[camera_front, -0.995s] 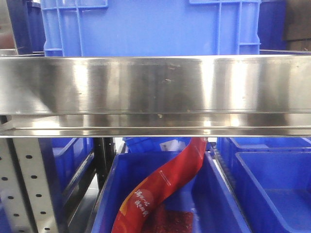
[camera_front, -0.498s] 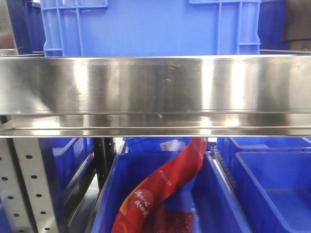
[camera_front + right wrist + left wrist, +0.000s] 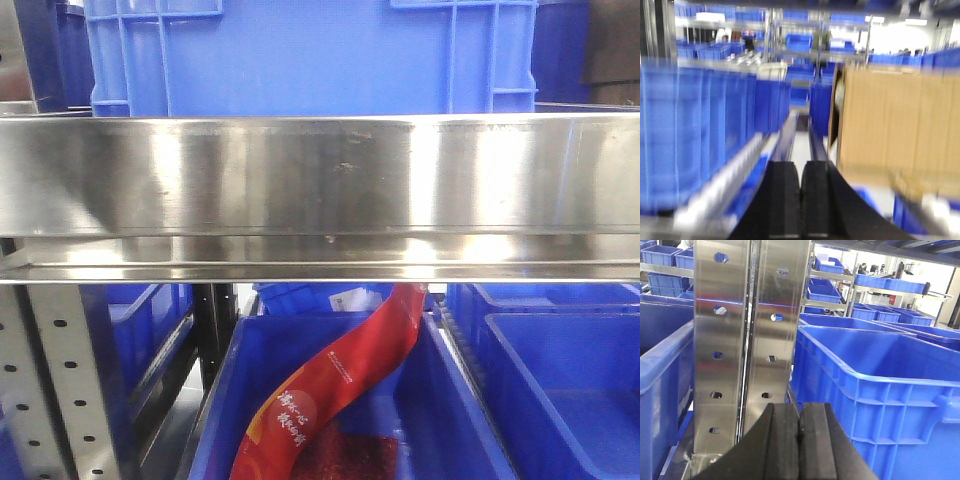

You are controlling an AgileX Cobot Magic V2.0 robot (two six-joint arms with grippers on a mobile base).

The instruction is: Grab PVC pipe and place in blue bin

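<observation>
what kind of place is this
Likely a warehouse or parts storeroom: stainless steel shelving loaded with blue plastic bins, perforated metal uprights, and more bin-filled racks behind.

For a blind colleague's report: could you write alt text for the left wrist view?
The shut black claw fills the bottom centre, holding nothing. It faces a steel shelf post with round holes. A large blue bin stands to the right, with more blue bins on shelves behind.

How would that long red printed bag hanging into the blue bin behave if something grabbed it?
Probably floppy: the long red printed bag curves and drapes down into the lower blue plastic bin, rather than holding a shape. Its glossy surface suggests it could be slippery. It looks thin, so likely light, though its contents are not visible.
</observation>
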